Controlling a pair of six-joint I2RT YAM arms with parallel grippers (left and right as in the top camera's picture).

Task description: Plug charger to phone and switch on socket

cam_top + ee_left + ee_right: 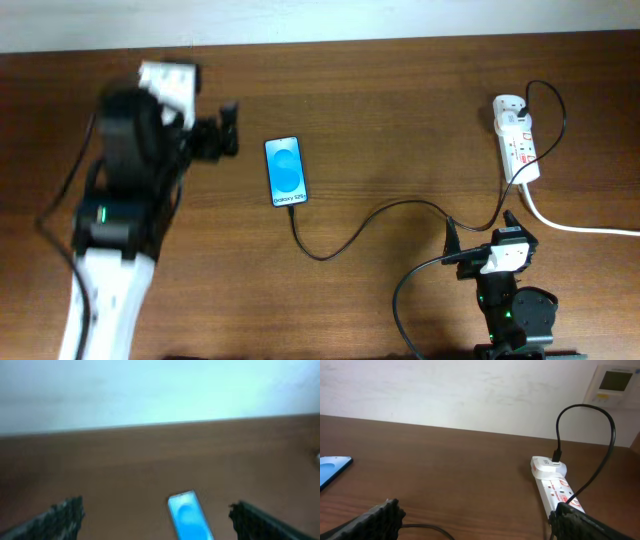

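The phone (pixel 285 170) lies flat on the brown table with its blue screen lit. It also shows in the left wrist view (pixel 189 516) and as a corner in the right wrist view (pixel 331 469). The charger cable (pixel 400 206) runs from the phone's bottom edge in a loop to the socket (pixel 516 138), where its plug sits in a white adapter (pixel 547 466). The cable end touches the phone. My left gripper (pixel 229 129) is open and empty, just left of the phone. My right gripper (pixel 480 232) is open and empty, near the front edge, over the cable.
A thick white cord (pixel 580 228) leaves the socket toward the right edge. The table's far edge meets a pale wall (pixel 470 395). The left wrist view is blurred. The right arm's black cable (pixel 410 290) curls at the front.
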